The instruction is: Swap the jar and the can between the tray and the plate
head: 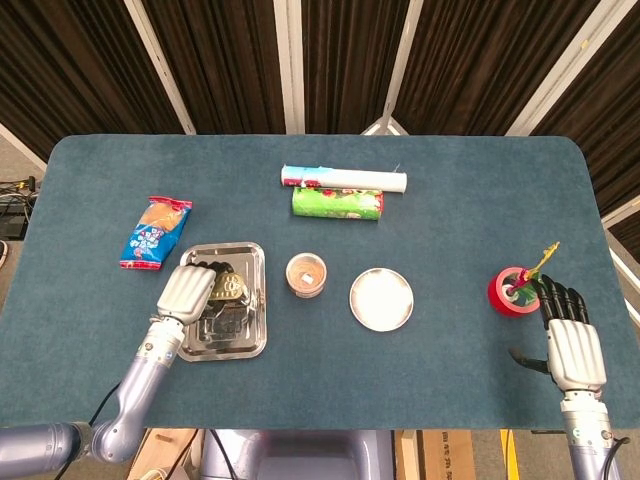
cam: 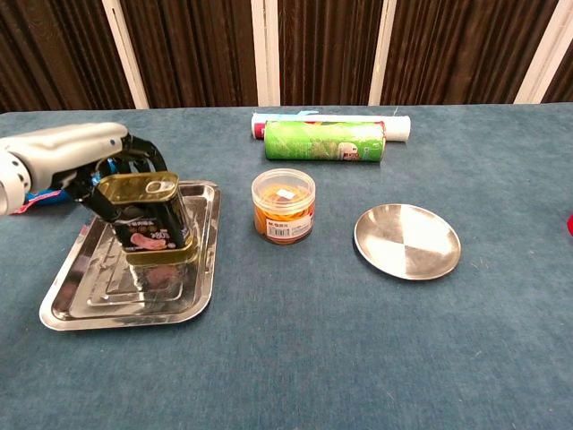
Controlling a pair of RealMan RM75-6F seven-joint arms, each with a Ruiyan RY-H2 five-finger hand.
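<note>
**Steel tray, can in your left hand's grip**

Steel is what you have under your left hand [cam: 76,157]: the rectangular tray [cam: 85,300] lies at the left of the blue-green table [cam: 358,358], and your fingers [cam: 134,154] curl over the top and around the back of the can [cam: 148,219]. The can is tipped, its top leaning away from the camera in the chest view, and its lower edge sits at or just above the tray floor; you cannot tell from either view whether it touches. From the head view the hand covers the left part of the can, leaving a good part of its gold lid showing.

Your jar [cam: 283,206] stands upright on the cloth, between the tray and the round metal plate [cam: 407,242], touching neither. The plate holds nothing.

Your right hand [head: 565,335] hovers near the right edge of the table, fingers stretched out and holding nothing, its fingertips just beside a red tape roll [head: 510,292].

Further back lie a green tube [cam: 324,141] on its side and a white roll [cam: 394,125] behind it, touching. A blue snack packet [head: 155,232] lies left of the tray.
</note>
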